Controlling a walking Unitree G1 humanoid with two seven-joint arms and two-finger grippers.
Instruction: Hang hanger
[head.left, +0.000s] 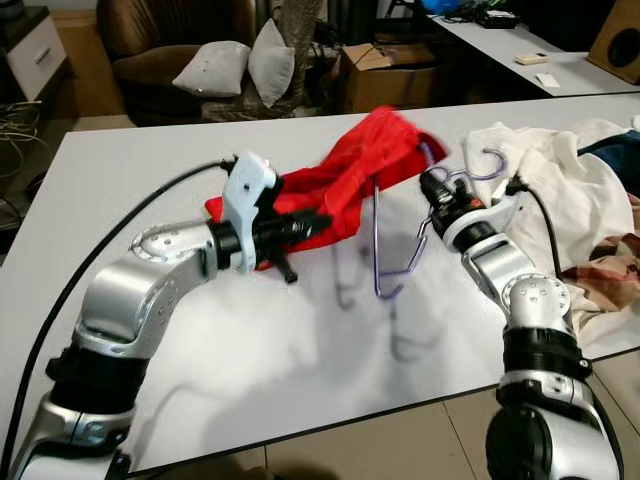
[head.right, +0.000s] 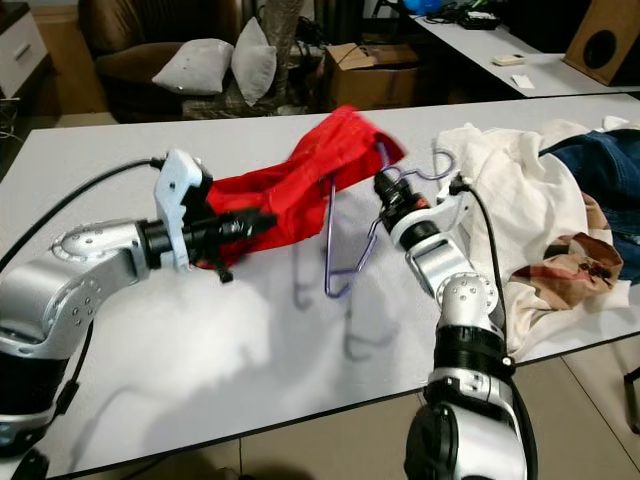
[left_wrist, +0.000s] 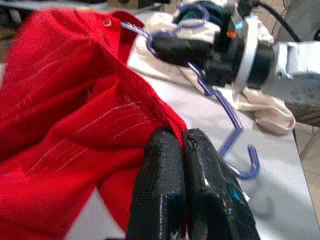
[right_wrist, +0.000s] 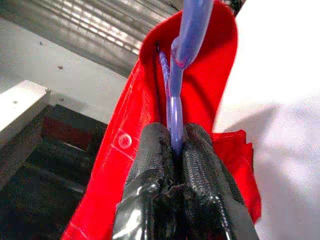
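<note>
A white table (head.left: 300, 390) spans nearly the whole scene, and both pincers work over its middle. Its near edge runs below the 2 arms, and the bare white top between that edge and the pincers is wide open. The far edge lies well beyond the pincers, with more bare surface to the left pincer's outer side.

Past the right pincer, on its outer side, a heap of clothes (head.left: 560, 190) in cream, blue denim and plaid covers the table out to the right edge, so room there is tight.

A red garment (head.left: 340, 180) stretches between the 2 pincers, lifted at the right pincer's end and sagging toward the left one.

The left pincer (head.left: 305, 225) reaches in from the left, its 2 black fingers (left_wrist: 160, 200) pressed together on the lower edge of the red cloth.

The right pincer (head.left: 432, 185) points up and away from the robot, its fingers (right_wrist: 150, 190) clamped on the thin shaft of a purple plastic hanger (head.left: 385, 270). The hanger's upper part runs from the pincer into the raised end of the garment; its lower arm hangs down just beside the pincer on the inner side and ends in a small hook (left_wrist: 247, 165) near the bare tabletop, with its shadow falling on open surface below.
</note>
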